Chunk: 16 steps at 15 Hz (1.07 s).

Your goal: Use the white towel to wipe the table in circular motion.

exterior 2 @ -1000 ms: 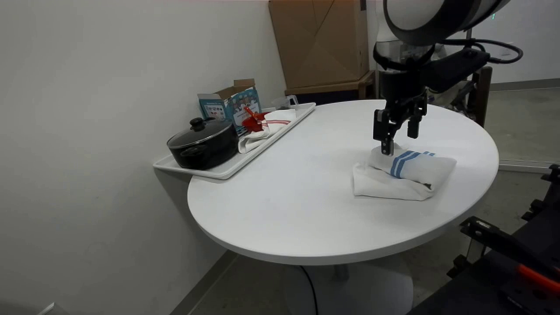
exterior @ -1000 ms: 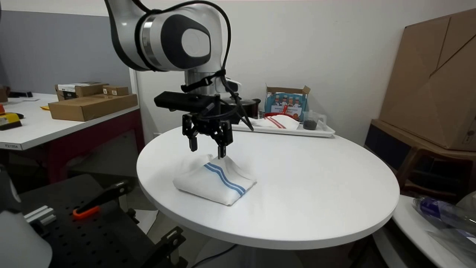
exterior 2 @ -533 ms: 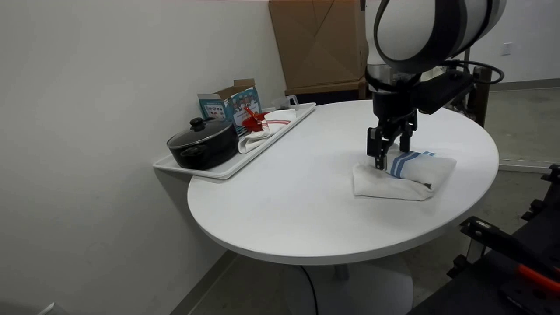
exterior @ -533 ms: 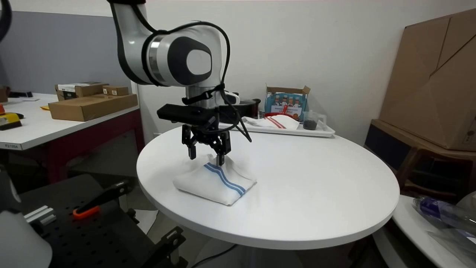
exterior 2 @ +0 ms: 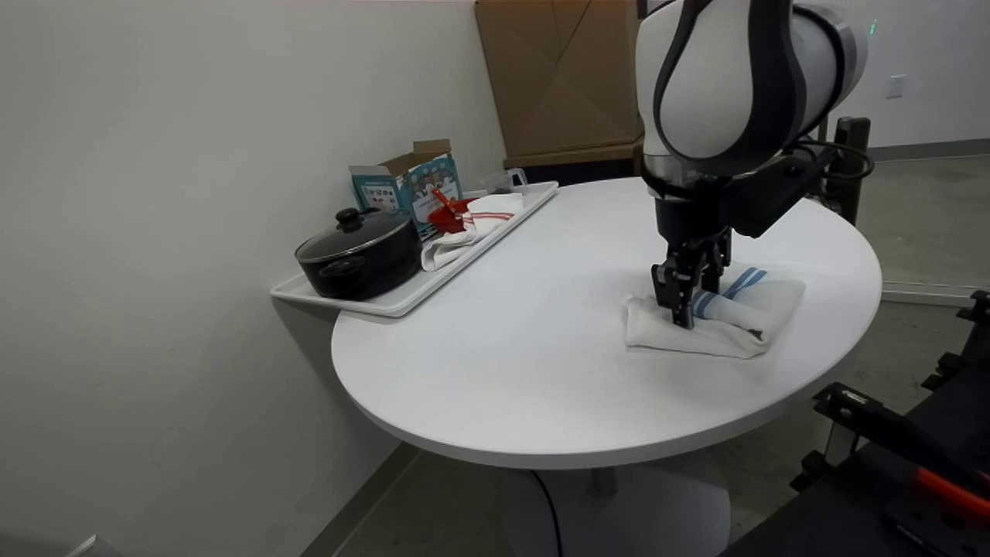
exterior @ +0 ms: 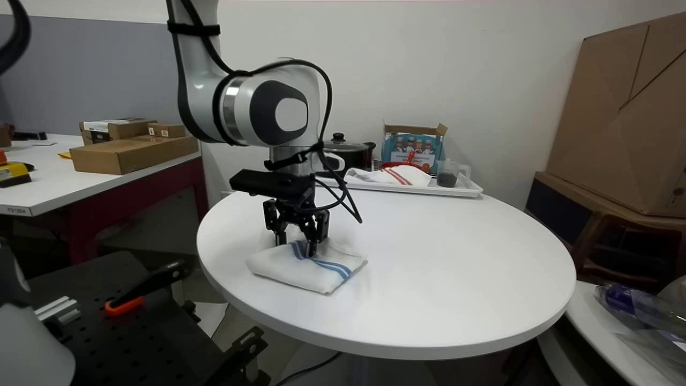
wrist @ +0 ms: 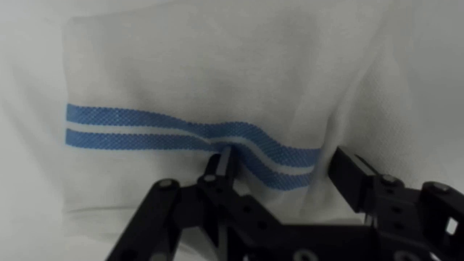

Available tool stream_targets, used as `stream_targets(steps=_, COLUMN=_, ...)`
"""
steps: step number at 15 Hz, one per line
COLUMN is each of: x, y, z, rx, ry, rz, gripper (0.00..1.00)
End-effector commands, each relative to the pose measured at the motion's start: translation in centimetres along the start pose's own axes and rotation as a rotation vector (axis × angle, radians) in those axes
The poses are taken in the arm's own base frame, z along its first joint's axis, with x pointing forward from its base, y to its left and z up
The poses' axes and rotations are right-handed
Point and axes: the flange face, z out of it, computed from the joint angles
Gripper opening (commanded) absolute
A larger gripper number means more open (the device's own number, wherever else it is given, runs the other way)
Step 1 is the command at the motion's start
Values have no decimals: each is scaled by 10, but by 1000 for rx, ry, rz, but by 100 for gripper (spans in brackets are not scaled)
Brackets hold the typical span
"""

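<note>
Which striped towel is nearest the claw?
The blue-striped towel, on the table, directly under the claw. The red-striped towel lies apart, on the tray.

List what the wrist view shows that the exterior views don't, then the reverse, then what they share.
Only the wrist view: the weave of the blue stripes, seen close up from above.

Only the exterior views, and both of them: the white tray bearing the black pot and red-striped cloth, the blue box near them, and the round table with its rim.

Shared: the white towel, and the fingers touching it, standing apart with cloth between them.
</note>
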Motion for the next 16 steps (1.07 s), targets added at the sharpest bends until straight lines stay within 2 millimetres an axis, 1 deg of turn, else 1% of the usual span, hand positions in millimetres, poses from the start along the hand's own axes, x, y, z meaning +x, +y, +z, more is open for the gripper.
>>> stream_targets(steps=1, x=6, y=-7, z=9, rx=-9, ry=10, rz=-10, gripper=37)
stream_targets(steps=5, x=7, y=-20, z=5, rx=-6, ry=11, rz=-38, gripper=7)
stream_targets(steps=6, x=7, y=-25, z=4, rx=-6, ry=10, rz=-48, gripper=3)
stream_targets(steps=8, x=8, y=-37, z=2, rx=-3, ry=10, rz=-71, gripper=0)
stream_targets(steps=10, x=9, y=-49, z=1, rx=1, ry=8, rz=-92, gripper=0)
stream_targets(steps=13, x=10, y=-61, z=-1, rx=11, ry=8, rz=-112, gripper=2)
stream_targets(steps=14, x=10, y=-63, z=-2, rx=11, ry=7, rz=-116, gripper=26)
stream_targets(steps=15, x=10, y=-64, z=-3, rx=12, ry=7, rz=-120, gripper=27)
stream_targets(steps=16, x=10, y=-64, z=-4, rx=12, ry=8, rz=-121, gripper=34)
